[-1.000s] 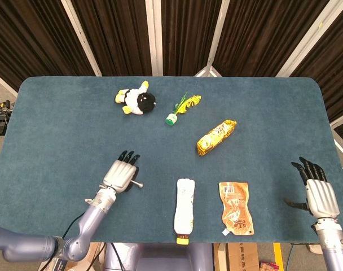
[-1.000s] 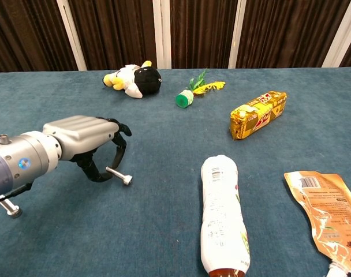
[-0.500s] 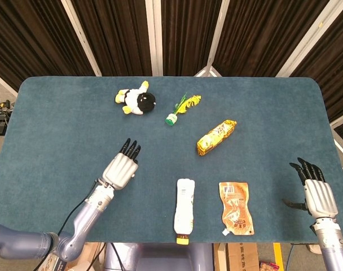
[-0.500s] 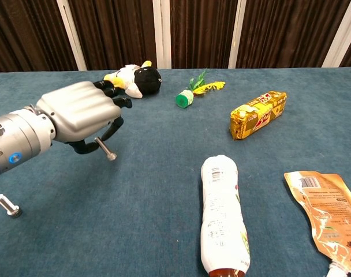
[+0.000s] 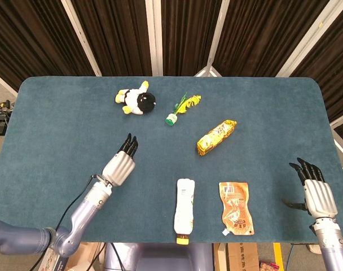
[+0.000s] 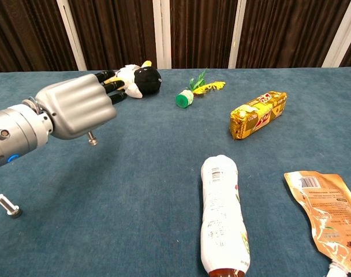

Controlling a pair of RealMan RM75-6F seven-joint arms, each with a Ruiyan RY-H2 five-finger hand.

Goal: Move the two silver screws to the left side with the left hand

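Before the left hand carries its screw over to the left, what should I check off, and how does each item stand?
1. Screw held: ok. The left hand holds a silver screw, whose head pokes out beneath it.
2. Screw lifted off the table: ok in the chest view.
3. First screw placed: ok. The other screw lies at the near left edge.
4. Path leftward: ok. Bare cloth lies between the hand and that screw.
5. Grip security: cannot tell; the hand hides the screw's tip.
6. Right hand out of the way: ok, open at the far right edge.
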